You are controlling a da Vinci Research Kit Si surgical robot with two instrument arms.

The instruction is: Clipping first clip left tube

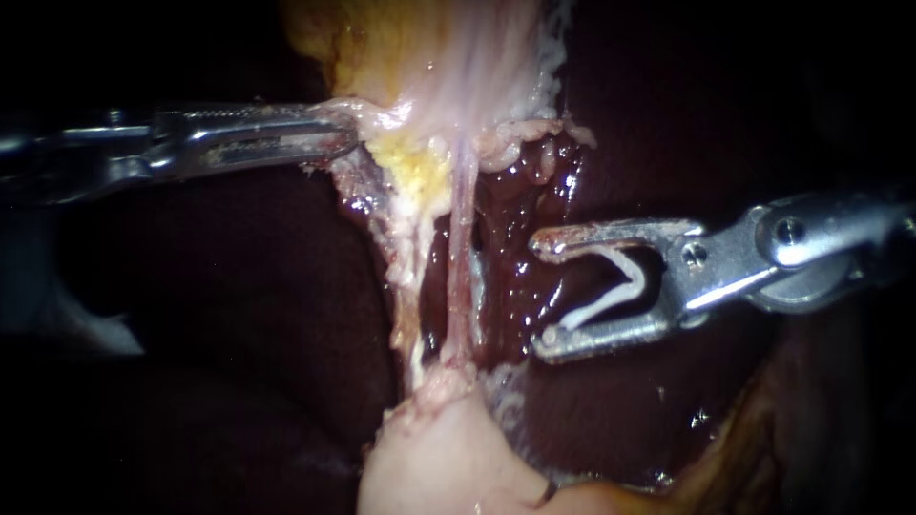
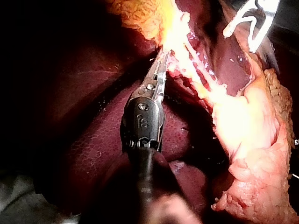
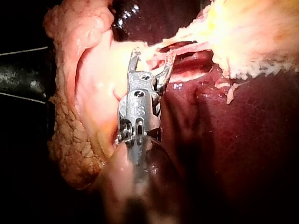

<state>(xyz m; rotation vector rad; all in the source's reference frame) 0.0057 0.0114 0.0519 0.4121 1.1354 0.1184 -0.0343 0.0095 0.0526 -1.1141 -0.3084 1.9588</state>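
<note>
A thin pink tube (image 1: 461,257) runs down from the gallbladder (image 1: 448,57) to a pale tissue mass (image 1: 434,448). A paler ragged strand (image 1: 405,262) lies just left of it. My left instrument (image 1: 329,138) comes in from the left, its jaws shut on the gallbladder's lower edge and holding it taut. My right instrument (image 1: 546,296) stands to the right of the pink tube, apart from it. Its jaws are spread wide and hold a white clip (image 1: 620,286) between them. In the right wrist view those jaws (image 3: 150,58) point at the stretched strands (image 3: 187,46).
Dark red liver (image 1: 239,315) lies all around and behind the tubes. Wet raw liver surface (image 1: 515,257) shows between the pink tube and the clip. Yellow fat (image 1: 420,172) hangs under the gallbladder. In the left wrist view the clip (image 2: 250,23) shows beyond the pale tissue (image 2: 247,121).
</note>
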